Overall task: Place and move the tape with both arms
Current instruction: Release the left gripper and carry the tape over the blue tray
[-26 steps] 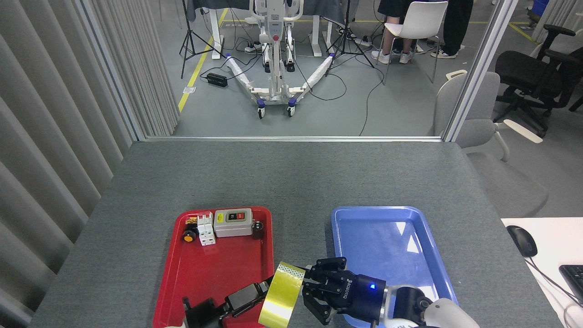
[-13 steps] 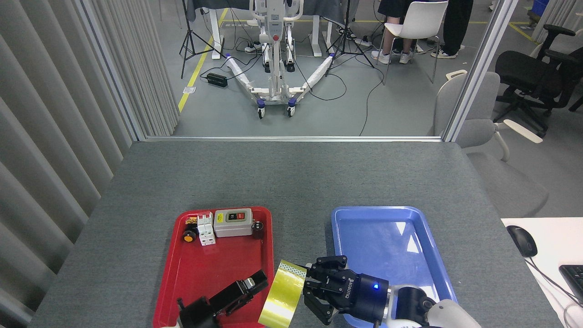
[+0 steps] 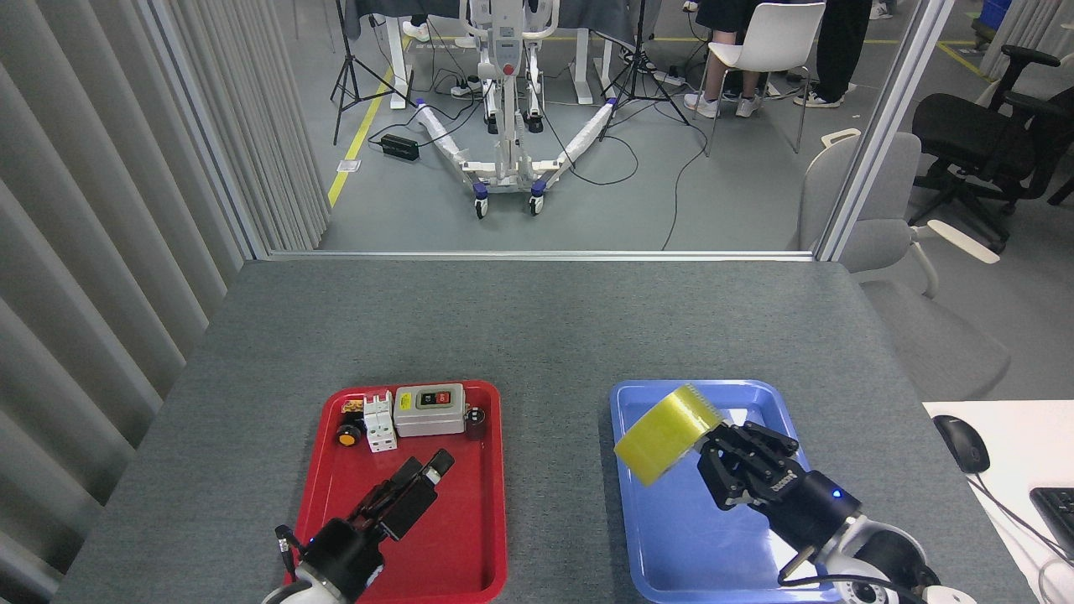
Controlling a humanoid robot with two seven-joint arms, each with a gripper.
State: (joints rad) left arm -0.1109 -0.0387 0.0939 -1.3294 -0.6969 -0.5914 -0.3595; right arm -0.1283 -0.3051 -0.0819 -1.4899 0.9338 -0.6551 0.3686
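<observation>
Carried rightward since a second ago, the tape (image 3: 667, 434) now hangs above the upper left part of the blue tray (image 3: 646, 537), lower right of centre in the frame, where earlier it sat over the gap between the two trays. Its yellow band faces the camera, tilted, and the right pincer (image 3: 728, 457) grips it from the right side, fingers closed on the roll's far edge, a small blue light showing on the wrist behind. Across the frame, the left pincer (image 3: 424, 472) has let go and drawn back over the red tray (image 3: 491, 503) at lower left; it points up and to the right, holding nothing, and whether its fingers are parted cannot be told from this angle. Along the red tray's upper edge sit a grey switch box (image 3: 430, 409), a white breaker (image 3: 379, 421) and a yellow-capped button (image 3: 346, 434). Both trays rest on the grey tabletop (image 3: 537, 319).
</observation>
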